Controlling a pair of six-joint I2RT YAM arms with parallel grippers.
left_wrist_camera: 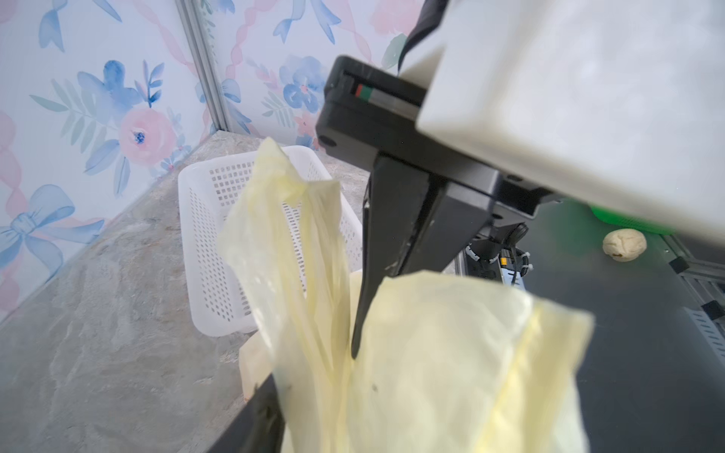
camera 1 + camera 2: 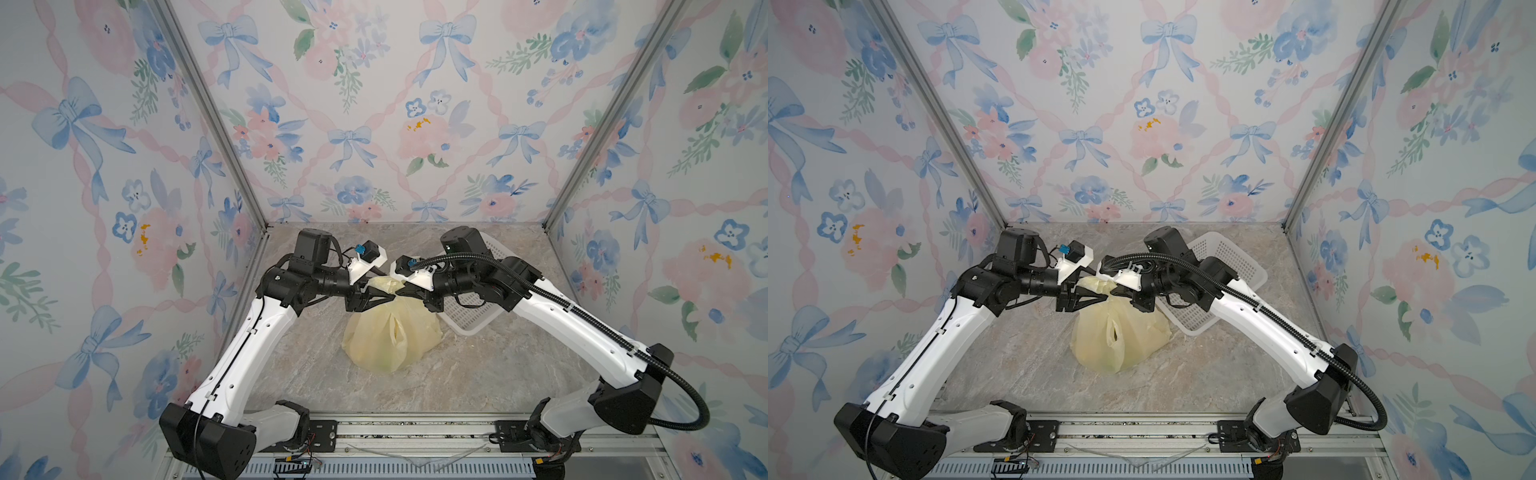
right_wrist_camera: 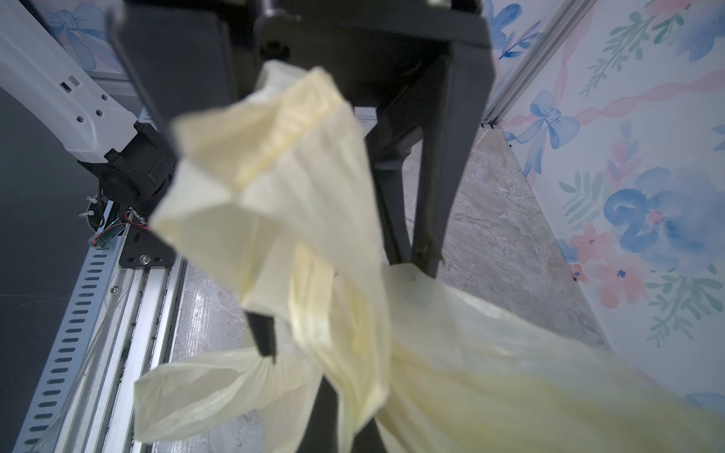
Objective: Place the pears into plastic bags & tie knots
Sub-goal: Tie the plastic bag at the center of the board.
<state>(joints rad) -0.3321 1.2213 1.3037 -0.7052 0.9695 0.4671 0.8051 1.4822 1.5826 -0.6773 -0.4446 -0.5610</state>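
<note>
basket [image 2: 469, 322], white and perforated, lies on the marble-patterned worktop [image 2: 478, 374] toward the back right. it is partly hidden under the right arm and just beside the plastic bag [image 2: 390, 340]. the bag, pale yellow and translucent, sits near the middle of the worktop, its body bulging and its neck drawn up between the 2 arms. a faint green patch [image 2: 384, 362] shows through the film low down; the pears inside cannot be made out one by one.

the right pincer [image 2: 406, 296] is clenched on the gathered plastic at the neck. the left pincer [image 2: 386, 296] meets it from the other side. in the right wrist view its 2 fingers [image 3: 429, 219] stand apart with a band of the bag's handle running between them, so it is released, not pinching. a loose handle flap [image 2: 386, 284] sticks up behind the 2 pincers, and in the left wrist view it blocks part of the basket.

floral wallpaper [image 2: 374, 133] with blue bows lines the 3 walls, and an aluminium rail [image 2: 415, 432] runs along the front edge. a black corrugated hose [image 2: 602, 329] runs along the right arm. in the left wrist view a pale lumpy ball [image 1: 624, 245] lies on the dark floor beyond the worktop.

any print on the bag is too faint to read. a small red and green strip [image 1: 365, 91] shows on the right pincer's housing.
</note>
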